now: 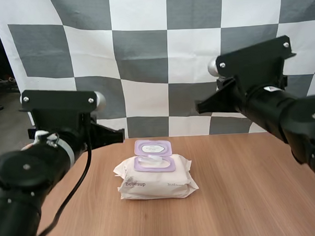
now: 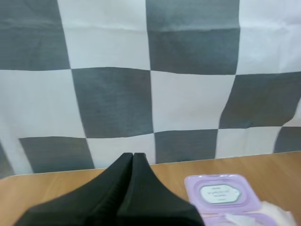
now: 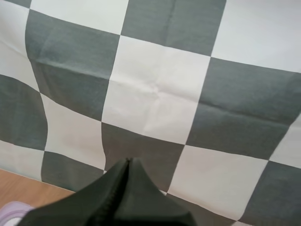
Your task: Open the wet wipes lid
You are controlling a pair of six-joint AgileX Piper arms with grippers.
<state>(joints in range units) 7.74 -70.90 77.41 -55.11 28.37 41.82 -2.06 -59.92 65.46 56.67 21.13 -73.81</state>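
Two arms, left arm [image 1: 29, 170] and right arm [image 1: 283, 112], are both cut off at the frame edge. Left jaws are pressed together, holding nothing; right jaws likewise. One wipes pack [image 1: 156, 178] lies mid-worktop [image 1: 244, 198], apart from both. Its single lilac lid [image 1: 153, 147] is flipped open toward the far side.

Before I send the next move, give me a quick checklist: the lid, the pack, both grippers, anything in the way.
1. The lid is flipped open, hinged back behind the opening: ok.
2. The wet wipes pack lies flat on the table: ok.
3. The left gripper is shut on nothing, above the table beside the pack: ok.
4. The right gripper is shut on nothing, held clear of the pack: ok.
5. A wipe shows in the opening; whether it pulls free: cannot tell.
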